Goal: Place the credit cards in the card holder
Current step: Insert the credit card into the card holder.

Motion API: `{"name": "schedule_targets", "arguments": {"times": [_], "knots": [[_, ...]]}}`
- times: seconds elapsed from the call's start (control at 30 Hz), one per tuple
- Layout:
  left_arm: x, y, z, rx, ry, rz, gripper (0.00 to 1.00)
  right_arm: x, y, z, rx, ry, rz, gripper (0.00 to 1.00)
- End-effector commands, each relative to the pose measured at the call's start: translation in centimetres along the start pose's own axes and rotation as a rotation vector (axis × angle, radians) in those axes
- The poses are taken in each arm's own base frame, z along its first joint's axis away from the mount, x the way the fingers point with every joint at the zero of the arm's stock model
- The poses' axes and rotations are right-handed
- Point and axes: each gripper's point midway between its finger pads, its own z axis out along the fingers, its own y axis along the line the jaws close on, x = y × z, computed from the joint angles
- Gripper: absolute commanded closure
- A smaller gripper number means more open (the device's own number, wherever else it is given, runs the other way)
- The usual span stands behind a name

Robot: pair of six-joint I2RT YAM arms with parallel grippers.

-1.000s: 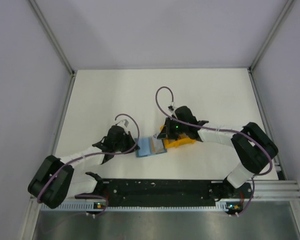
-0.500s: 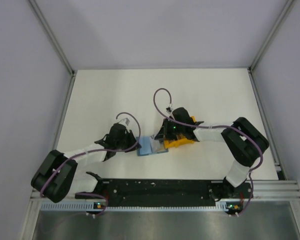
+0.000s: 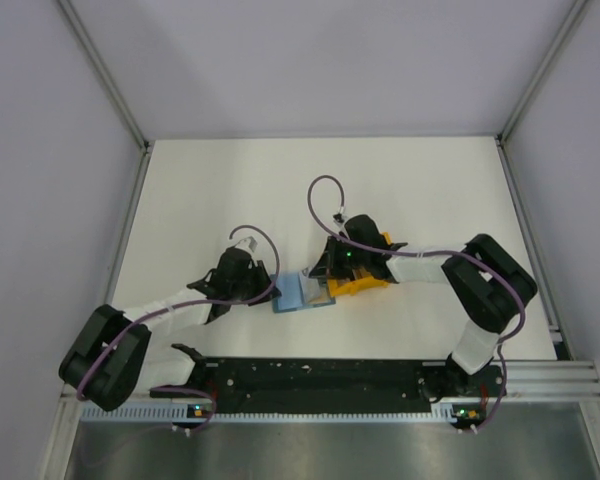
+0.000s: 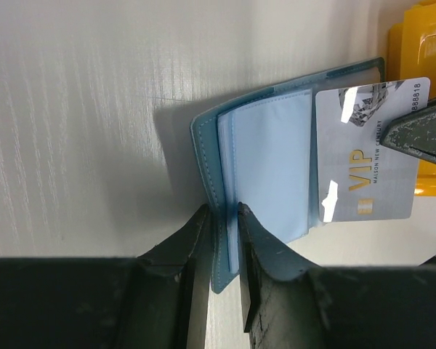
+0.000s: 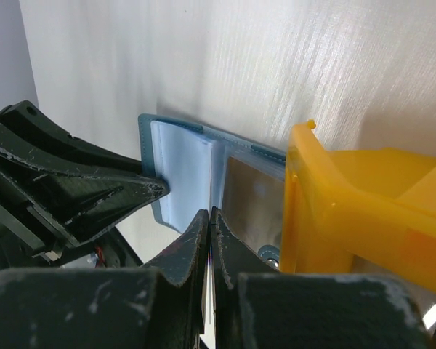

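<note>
My left tool (image 4: pixel 221 211) has eased narrowly open around the edge of the card holder (image 4: pixel 269 145). My right tool (image 5: pixel 209 214) pinches the VIP credit card (image 4: pixel 363 182), seemingly lodged.

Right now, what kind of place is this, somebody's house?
Probably a robot test booth, not a house: a bare white table, plain grey walls in metal framing, and two robot arms bolted to a black rail.
</note>
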Motion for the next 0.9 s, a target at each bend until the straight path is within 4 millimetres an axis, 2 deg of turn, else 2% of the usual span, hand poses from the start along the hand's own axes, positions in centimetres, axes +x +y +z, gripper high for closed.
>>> {"name": "schedule_targets", "arguments": {"times": [0.0, 0.23, 0.37, 0.5, 0.63, 0.87], "knots": [[1.3, 1.8, -0.1, -0.067, 0.028, -0.002, 0.75, -0.4, 1.0, 0.7, -0.042, -0.015, -0.012, 1.00], [1.3, 1.7, -0.2, -0.058, 0.030, -0.001, 0.70, 1.0, 1.1, 1.8, -0.050, 0.026, 0.004, 1.00], [1.3, 1.7, -0.3, -0.058, 0.028, -0.001, 0.69, 1.0, 1.8, 1.9, -0.086, 0.027, 0.006, 1.00], [1.4, 1.7, -0.2, -0.057, 0.033, 0.000, 0.69, 0.9, 1.3, 2.1, -0.053, 0.025, 0.002, 1.00], [1.5, 1.7, -0.2, -0.052, 0.035, -0.001, 0.71, 1.1, 0.1, 2.5, -0.001, 0.030, -0.006, 1.00], [1.6, 1.7, -0.1, -0.050, 0.042, 0.003, 0.86, 0.4, -1.6, 3.2, 0.082, 0.003, -0.033, 1.00]]}}
